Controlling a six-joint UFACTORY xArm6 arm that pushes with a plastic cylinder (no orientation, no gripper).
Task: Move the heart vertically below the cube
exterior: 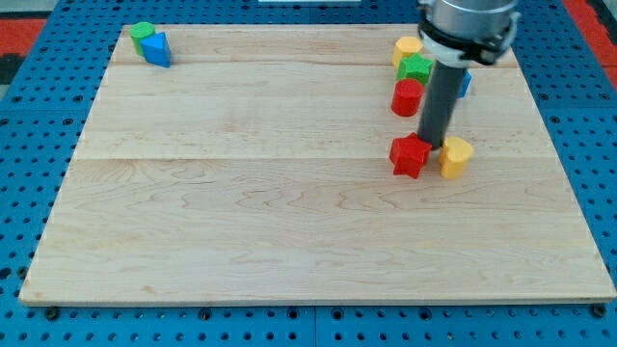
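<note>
Camera view: my tip (433, 144) stands on the wooden board (241, 222), touching the top edges of the red star (409, 155) and yellow heart (455, 156), between them. Bare rod, nothing to open or close. Blue cube (465, 83) mostly hidden behind the rod, above the heart. Red cylinder (407, 97), green star (415, 68), yellow block (407, 48) stacked up-view. Far top left: green block (143, 33) touching blue block (157, 48).

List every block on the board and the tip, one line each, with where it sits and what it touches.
my tip: down at the board, just above the gap between red star and yellow heart.
red star: beside the tip, view's left.
yellow heart: beside the tip, view's right.
red cylinder: upright, under the green star.
green star: touching the yellow block.
yellow block: top of the cluster.
blue block: mostly hidden behind the rod.
green cylinder: top-left corner, against the blue triangle.
blue triangle: top-left corner.
</note>
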